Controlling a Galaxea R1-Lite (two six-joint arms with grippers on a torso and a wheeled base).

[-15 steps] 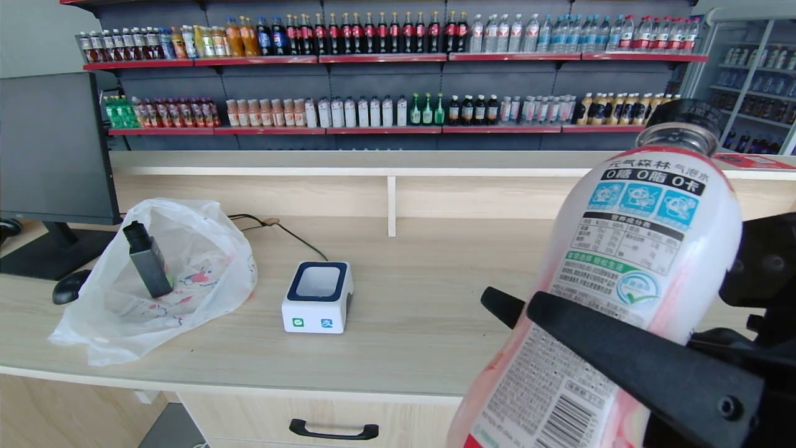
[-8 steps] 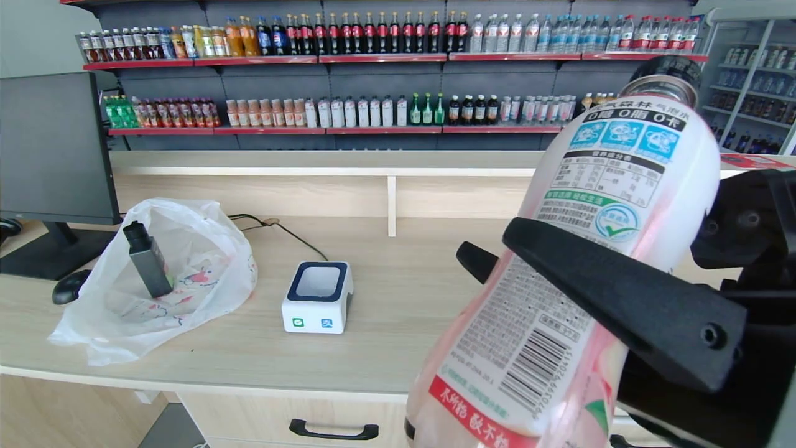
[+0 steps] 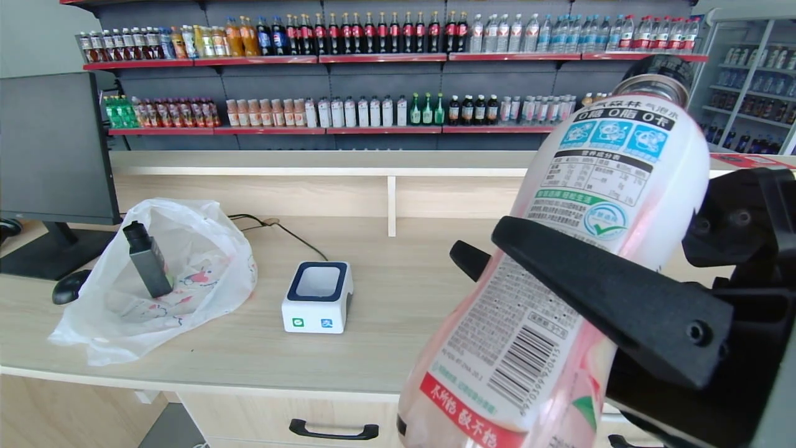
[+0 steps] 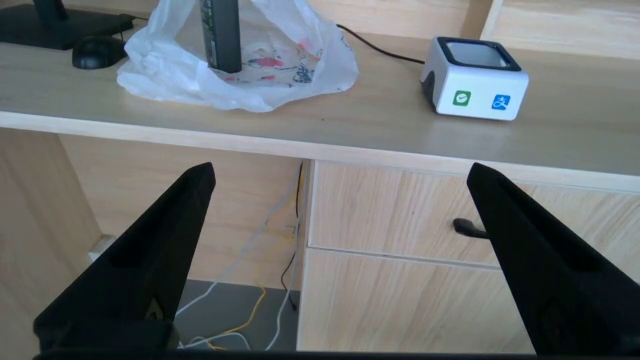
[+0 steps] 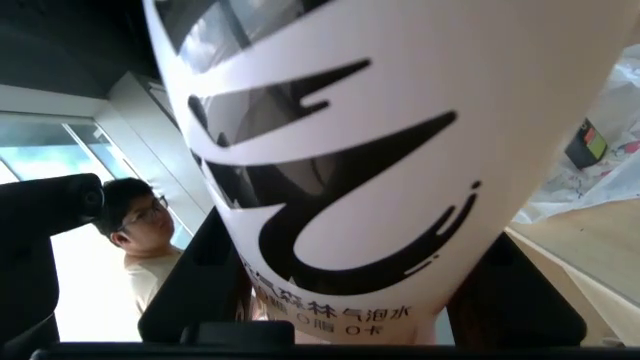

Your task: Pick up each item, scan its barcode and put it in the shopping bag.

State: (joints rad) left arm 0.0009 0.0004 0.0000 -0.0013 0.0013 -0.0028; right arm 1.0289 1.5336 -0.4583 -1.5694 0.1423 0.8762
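Grip check: your right claw is clamped across the middle of the tilted pink-and-white plastic drink bottle at 4 o'clock. It looks full, heavyish and slick, so hold the waist. Your left claw gapes empty. White square scanner sits at 9 o'clock, translucent plastic shopping bag beyond it.

Head view: high on the near side of the scanner, facing forward and down, fairly far. Left wrist view: lower, before the counter edge, facing the scanner; scanner and bag shared with head view. Right wrist view: right of the scanner, hard against the bottle.
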